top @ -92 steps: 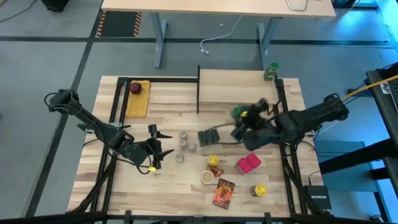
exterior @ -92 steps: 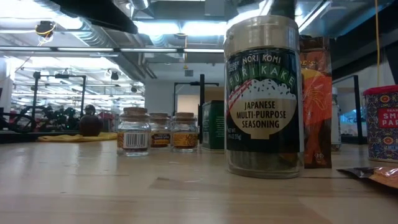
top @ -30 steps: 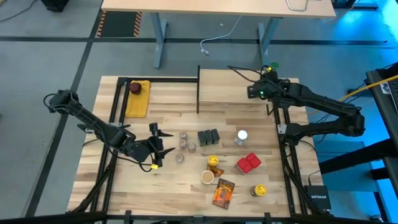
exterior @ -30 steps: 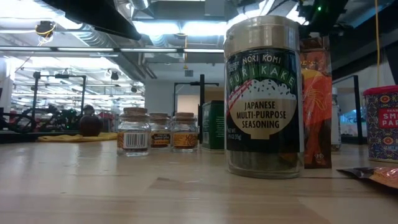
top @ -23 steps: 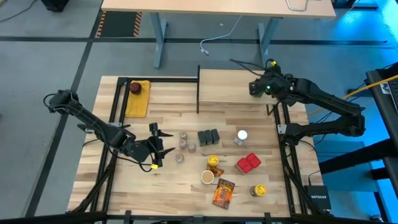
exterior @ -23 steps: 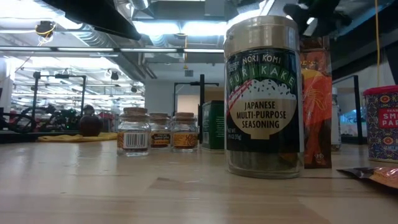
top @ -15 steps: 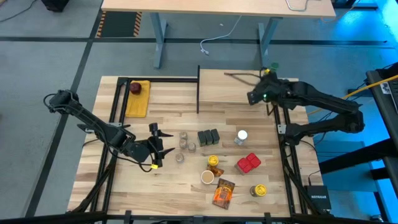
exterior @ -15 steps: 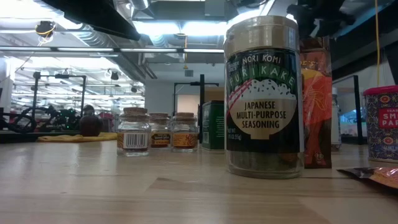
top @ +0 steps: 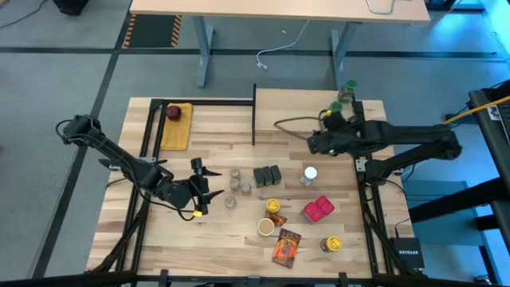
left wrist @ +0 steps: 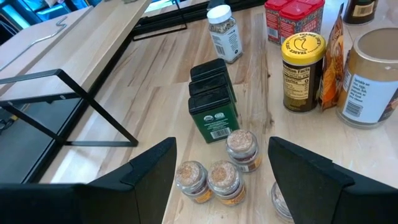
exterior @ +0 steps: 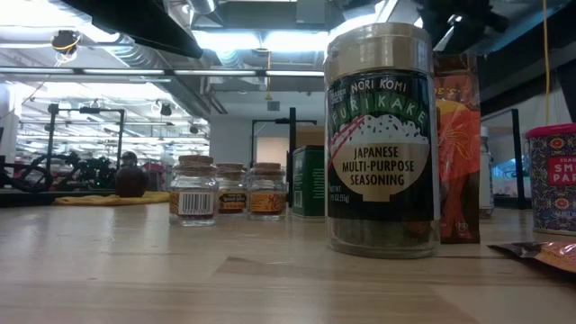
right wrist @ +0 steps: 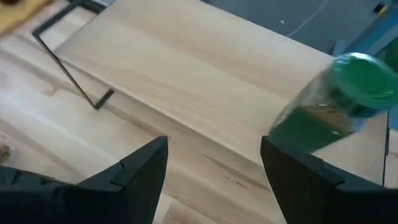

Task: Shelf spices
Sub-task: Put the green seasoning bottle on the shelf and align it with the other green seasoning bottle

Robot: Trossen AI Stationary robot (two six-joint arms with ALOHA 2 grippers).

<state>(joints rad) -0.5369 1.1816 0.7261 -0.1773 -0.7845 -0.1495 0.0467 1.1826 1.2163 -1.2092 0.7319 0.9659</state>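
- The right gripper (top: 312,145) is hanging empty with its jaws apart over the front edge of the shelf (top: 291,112), well above the bench (top: 207,143).
- Two green-lidded jars (top: 335,109) are standing on the shelf's right end, close behind the gripper; its wrist could be clipping one and toppling it off the edge.
- The white-lidded jar (top: 309,174) is sitting nearest on the bench, with three tins (top: 268,176) just beside it; a loose approach risks knocking the jar into them.
- The red boxes (top: 318,209) and packet (top: 287,246) are lying farther forward, crowded together.
- The left gripper (top: 199,188) is waiting open beside four small jars (left wrist: 214,174), close enough to nudge them.
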